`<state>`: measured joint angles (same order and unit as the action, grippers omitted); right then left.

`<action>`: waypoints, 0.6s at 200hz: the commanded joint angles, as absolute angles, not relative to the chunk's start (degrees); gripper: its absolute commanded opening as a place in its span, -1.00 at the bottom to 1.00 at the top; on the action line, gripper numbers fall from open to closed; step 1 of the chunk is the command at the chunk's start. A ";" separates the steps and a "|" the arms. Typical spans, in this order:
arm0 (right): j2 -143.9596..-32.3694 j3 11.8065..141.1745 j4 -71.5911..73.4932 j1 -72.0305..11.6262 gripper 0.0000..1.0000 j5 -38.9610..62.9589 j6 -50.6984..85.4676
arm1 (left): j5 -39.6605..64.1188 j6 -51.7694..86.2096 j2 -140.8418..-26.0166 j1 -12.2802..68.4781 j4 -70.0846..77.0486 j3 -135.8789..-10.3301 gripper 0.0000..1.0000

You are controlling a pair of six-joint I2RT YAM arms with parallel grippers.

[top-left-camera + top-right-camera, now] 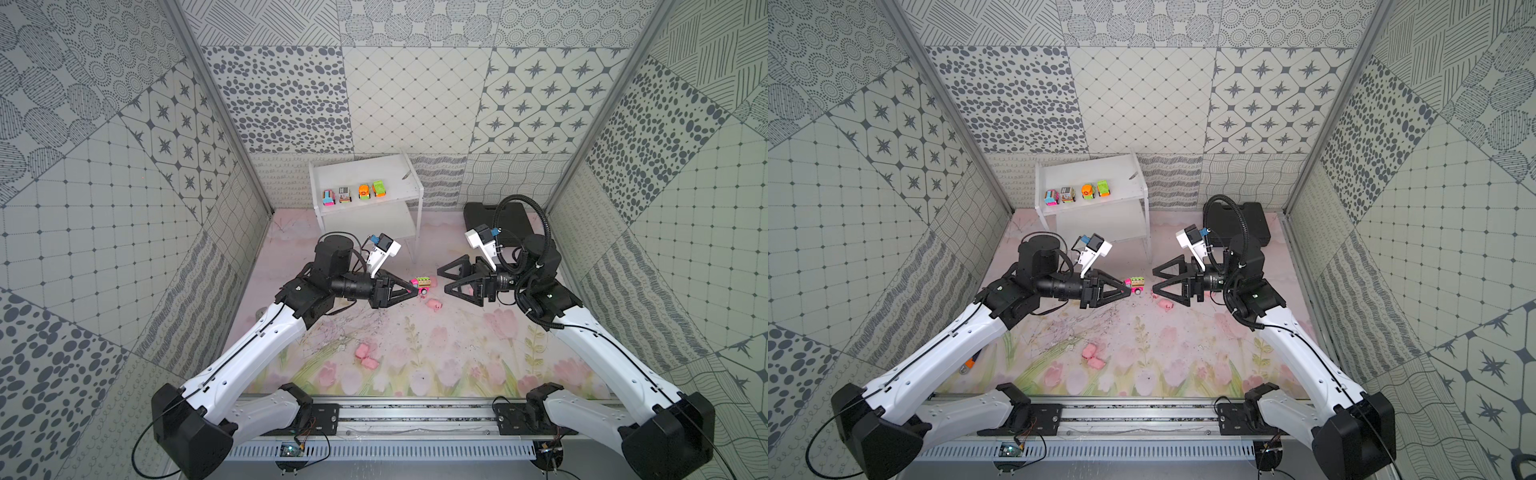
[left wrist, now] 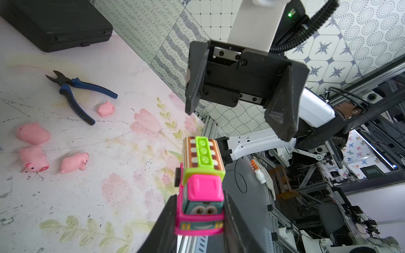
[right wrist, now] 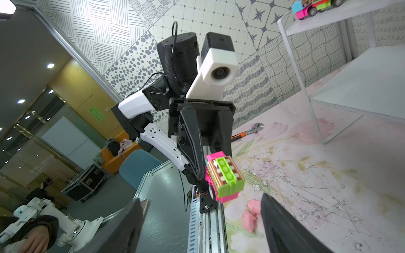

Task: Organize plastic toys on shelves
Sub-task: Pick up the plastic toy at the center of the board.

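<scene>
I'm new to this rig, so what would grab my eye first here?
The left pincer, shut on a pink and green toy truck, holds it out mid-table toward the open right pincer facing it. Behind them, four bright toy cars stand in a row on the top board of the white rack.

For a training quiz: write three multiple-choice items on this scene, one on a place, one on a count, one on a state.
1. The orange car stands: A on the top board of the rack; B on its lower board; C under the rack.
2. Toy cars on the rack: A two; B four; C six.
3. The left tool is: A open; B shut on the pink car; C shut on nothing.
Key: 1 A, it is parked on the top board. 2 B, four stand in a row. 3 B, its fingers pinch the cab.
</scene>
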<state>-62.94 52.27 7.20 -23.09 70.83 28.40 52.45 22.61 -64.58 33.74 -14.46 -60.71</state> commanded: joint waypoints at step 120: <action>-68.10 60.39 -2.57 -28.03 0.35 68.07 16.65 | 60.03 28.39 -65.87 33.05 -5.52 -60.96 -0.48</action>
